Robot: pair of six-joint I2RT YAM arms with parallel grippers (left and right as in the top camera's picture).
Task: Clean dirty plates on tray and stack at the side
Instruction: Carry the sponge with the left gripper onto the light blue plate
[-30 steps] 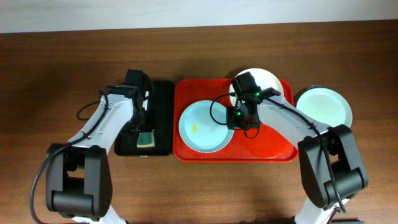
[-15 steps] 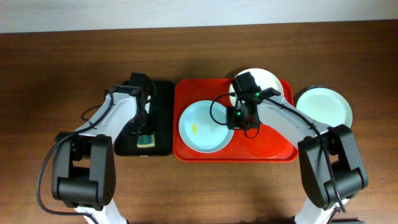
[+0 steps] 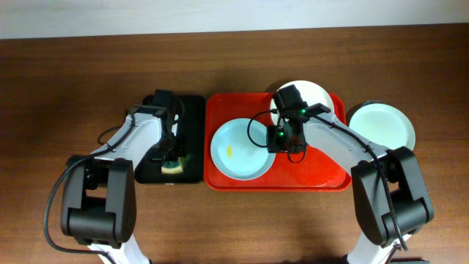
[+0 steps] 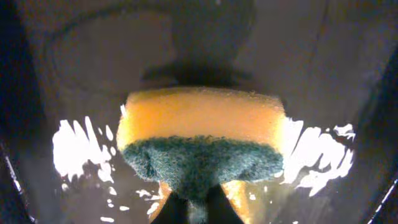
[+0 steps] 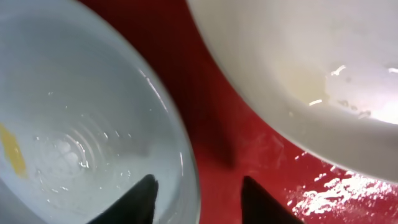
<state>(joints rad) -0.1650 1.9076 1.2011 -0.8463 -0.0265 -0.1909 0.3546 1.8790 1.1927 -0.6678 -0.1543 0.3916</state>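
A pale mint plate [image 3: 238, 150] with a small yellow smear [image 3: 229, 152] lies on the red tray [image 3: 308, 174]. A white plate [image 3: 314, 95] sits at the tray's back right. My right gripper [image 3: 281, 141] stands open astride the mint plate's [image 5: 74, 124] right rim, one finger over the plate and the other over the red tray [image 5: 230, 118]. The white plate [image 5: 311, 68] lies just beyond. My left gripper [image 3: 171, 158] is down in the black tray [image 3: 192, 132], shut on the green pad of a yellow sponge [image 4: 199, 124].
A second mint plate [image 3: 381, 126] rests on the wooden table right of the red tray. The black tray [image 4: 62, 74] is wet, with bright glints round the sponge. Bare brown table [image 3: 234, 220] surrounds both trays.
My left gripper has lowered onto the sponge and closed on it. The right gripper's jaws have opened at the mint plate's rim; the right arm has stayed in place.
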